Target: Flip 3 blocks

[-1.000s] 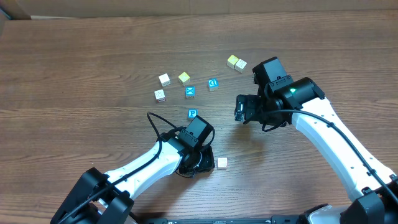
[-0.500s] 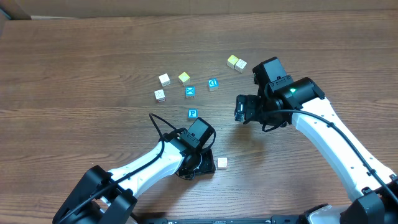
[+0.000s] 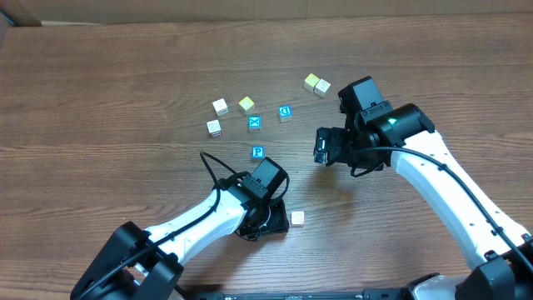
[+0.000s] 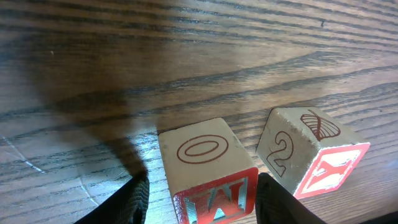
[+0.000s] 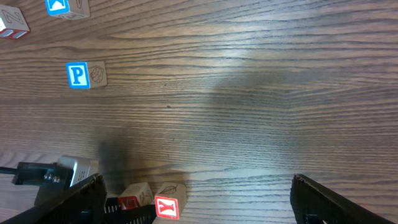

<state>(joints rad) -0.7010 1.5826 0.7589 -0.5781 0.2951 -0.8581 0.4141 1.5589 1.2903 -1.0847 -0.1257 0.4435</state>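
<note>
— Red print is noticed at the left gripper [image 3: 266,218]. On what is it found?
— On the O block [image 4: 199,152], which is set on the wooden surface [image 3: 117,75] between the jaws. They are released, and a small gap is seen at one side. Red is also printed on the 2 block [image 4: 301,149], just beside it.
— And the P block [image 3: 258,152]?
— It is laid further up, well apart from both. The right gripper [image 3: 323,147] is held over bare wood, jaws spread wide, nothing grasped.
</note>
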